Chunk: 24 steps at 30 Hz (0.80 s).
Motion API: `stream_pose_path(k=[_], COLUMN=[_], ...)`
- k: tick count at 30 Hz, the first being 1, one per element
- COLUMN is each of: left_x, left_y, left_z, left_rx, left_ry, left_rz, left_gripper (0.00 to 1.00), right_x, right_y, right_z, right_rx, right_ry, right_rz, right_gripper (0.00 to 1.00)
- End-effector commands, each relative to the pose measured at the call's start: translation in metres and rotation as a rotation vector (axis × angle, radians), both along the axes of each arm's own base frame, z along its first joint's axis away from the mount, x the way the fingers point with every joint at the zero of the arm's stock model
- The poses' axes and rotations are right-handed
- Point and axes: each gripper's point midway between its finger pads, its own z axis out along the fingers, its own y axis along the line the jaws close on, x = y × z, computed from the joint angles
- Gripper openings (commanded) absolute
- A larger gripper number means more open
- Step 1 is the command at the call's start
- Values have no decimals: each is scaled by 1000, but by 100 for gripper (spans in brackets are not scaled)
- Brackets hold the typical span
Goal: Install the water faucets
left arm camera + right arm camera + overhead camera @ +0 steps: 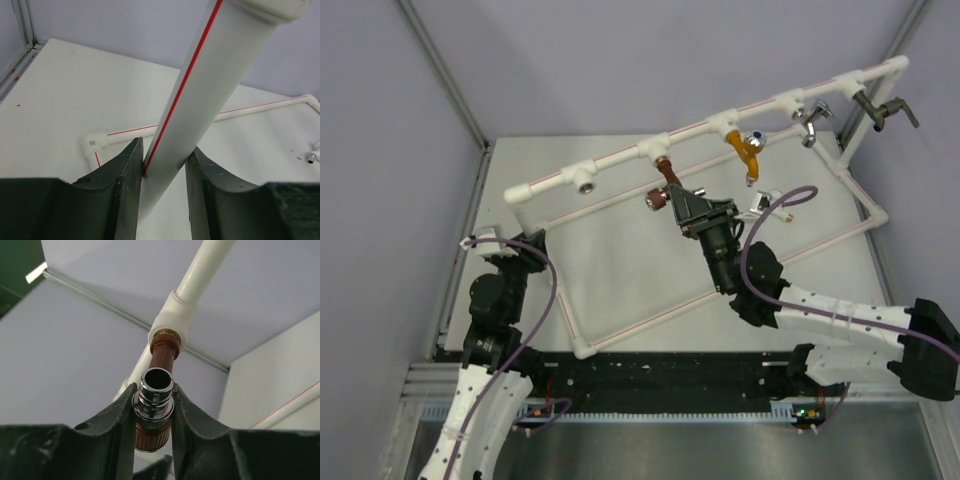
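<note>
The reddish-brown faucet (665, 180) hangs from a tee socket (658, 150) on the raised rail of the white pipe frame (620, 158). In the right wrist view its brown body (162, 352) enters the socket (172, 322) and its silver tip (156, 387) points at the camera. My right gripper (667, 199) (156, 397) is opening around that silver tip and the brown collar below it. My left gripper (525, 243) (162, 167) is shut on the frame's slanting white post with a red stripe (200, 95). A small white and silver faucet (760, 203) lies on the table.
A yellow faucet (748, 150), a silver one (810, 120) and a dark one (882, 108) hang from sockets further right on the rail. One socket (583, 180) at the left is open. The frame's base pipes (650, 315) lie on the white table, with an elbow (92, 142) near my left fingers.
</note>
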Motion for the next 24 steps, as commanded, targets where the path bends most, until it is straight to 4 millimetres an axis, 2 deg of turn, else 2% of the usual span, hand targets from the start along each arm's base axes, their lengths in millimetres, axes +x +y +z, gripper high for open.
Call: stream_pose_path(k=[1, 3, 4, 7, 9, 15, 17, 20, 22, 24], left_x=[-3, -3, -3, -3, -3, -1, -1, -1, -1, -1], left_y=[-14, -13, -13, -10, -9, -7, -8, -7, -8, -9], left_z=[-21, -22, -21, -22, -23, -23, -23, -23, -25, -24], left_rx=[-110, -111, -111, -112, -115, -114, -112, -111, -111, -112], left_ry=[80, 81, 81, 88, 95, 104, 105, 110, 115, 113], left_rz=[-54, -50, -47, -32, -21, -11, -13, -13, -17, -19], left_gripper=[0, 0, 0, 0, 0, 0, 0, 0, 0, 0], right_x=[2, -5, -9, -20, -26, -40, -44, -50, -54, -57], right_y=[-16, -17, -19, -24, -27, -55, -67, -82, -82, -81], right_z=[43, 53, 57, 50, 39, -10, -18, -18, -14, -3], right_rx=[584, 563, 559, 459, 369, 18, -136, -443, -688, -934], right_ry=[33, -36, -58, -91, -86, -33, -42, -91, -174, -297], right_rz=[103, 117, 132, 139, 145, 73, 42, 0, 10, 15], right_gripper=[29, 51, 97, 99, 99, 99, 99, 99, 99, 99])
